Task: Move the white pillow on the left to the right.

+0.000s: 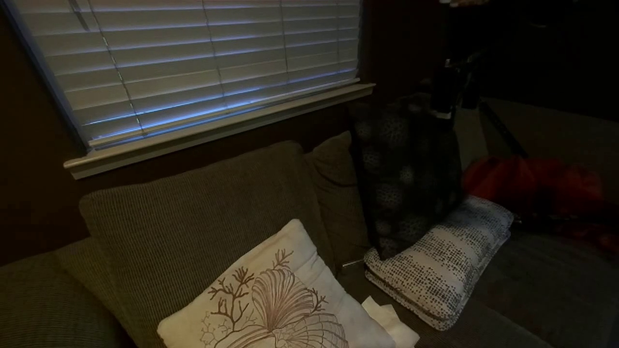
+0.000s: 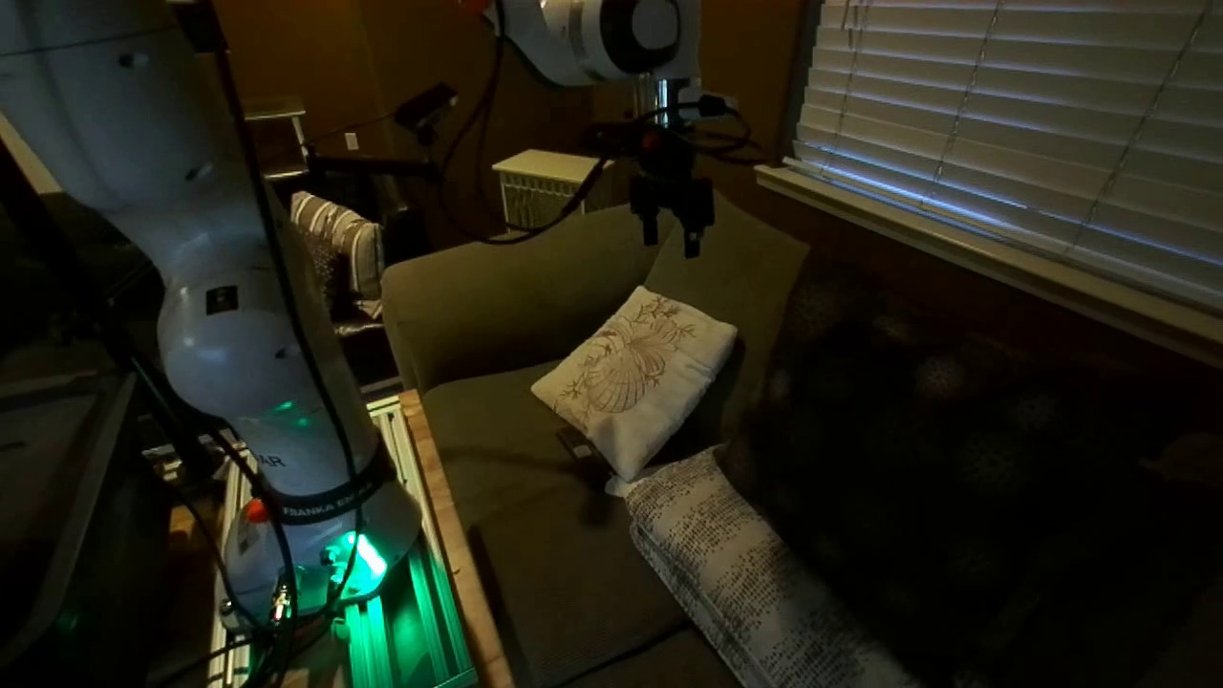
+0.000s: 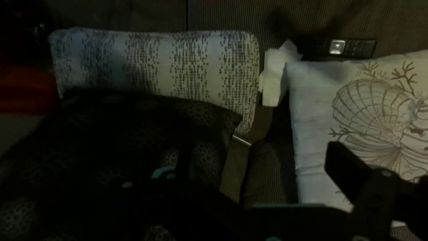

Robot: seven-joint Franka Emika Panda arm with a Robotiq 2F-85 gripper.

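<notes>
Below the gripper (image 2: 672, 239), toward half past six in an exterior view, find the white pillow (image 2: 635, 368), tilted on the couch (image 2: 497, 449), with a gap of air between. In the wrist view, look toward two o'clock from the space between the fingers (image 3: 347, 167) to meet it again, cut off at the three o'clock border. Being square, offers no long axis; better to go by the upper edge (image 1: 234, 277), running from eight to two o'clock in an exterior view. As for the gripper: spread wide, with couch visible between both fingers; holding nothing and, by the look of it, touching nothing. Probably calls next for a shift toward that same wrist-view two o'clock, then a descent onto an edge or corner. Then presumably carry toward two o'clock in an exterior view, to or beside the dark pillow (image 1: 411, 169) and the striped pillow (image 1: 440, 266).
</notes>
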